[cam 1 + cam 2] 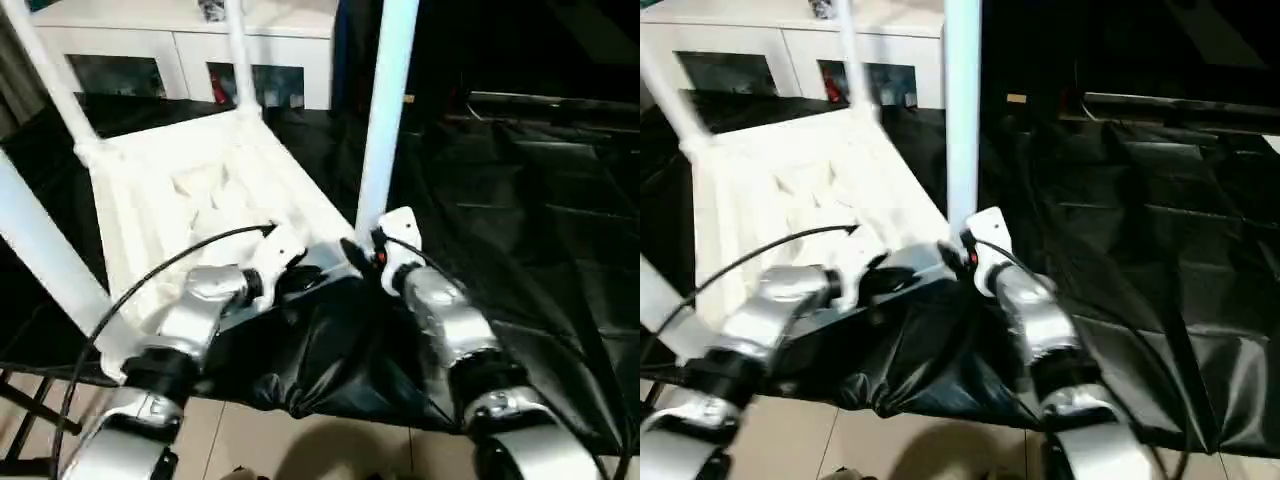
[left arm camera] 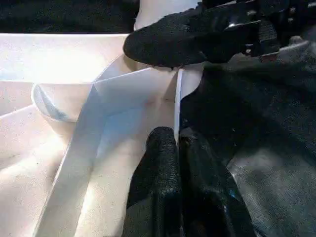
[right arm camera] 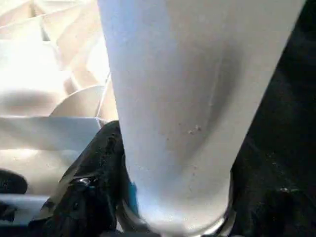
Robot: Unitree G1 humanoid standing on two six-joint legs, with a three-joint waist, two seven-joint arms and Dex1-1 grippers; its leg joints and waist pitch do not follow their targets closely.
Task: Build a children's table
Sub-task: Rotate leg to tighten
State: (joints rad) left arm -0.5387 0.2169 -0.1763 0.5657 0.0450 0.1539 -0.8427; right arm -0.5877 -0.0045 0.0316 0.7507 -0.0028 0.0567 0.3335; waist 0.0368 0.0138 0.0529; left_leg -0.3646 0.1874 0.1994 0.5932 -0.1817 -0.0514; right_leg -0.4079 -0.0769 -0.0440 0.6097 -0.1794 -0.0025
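Observation:
The white tabletop lies upside down on black cloth, ribbed underside up. White legs stand in its corner sockets: one at the near right, one at the back, one at the far left and one at the near left. My right gripper is closed around the base of the near right leg, with one black finger pressed against its side. My left gripper is shut on the thin edge wall of the tabletop beside that corner, close to the right gripper.
A white cabinet with glass doors stands behind the tabletop. Crumpled black cloth spreads to the right and bunches under my forearms. Pale floor lies at the near edge. A black cable arcs over my left arm.

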